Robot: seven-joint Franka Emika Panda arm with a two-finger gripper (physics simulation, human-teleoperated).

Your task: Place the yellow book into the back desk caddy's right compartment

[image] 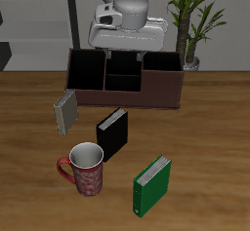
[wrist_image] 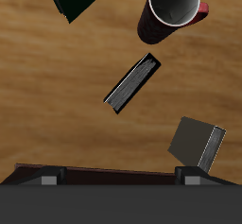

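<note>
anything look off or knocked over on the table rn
Nothing is spilled or damaged. The yellow book, black book and green book all stand upright but at skewed angles, scattered before the back desk caddy. The red mug stands upright and looks empty. The gripper holds nothing.

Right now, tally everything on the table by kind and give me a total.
Books: 3, the yellow book, a black book and a green book
Mugs: 1, a red mug
Desk caddies: 1, the back desk caddy
Total: 5
</note>
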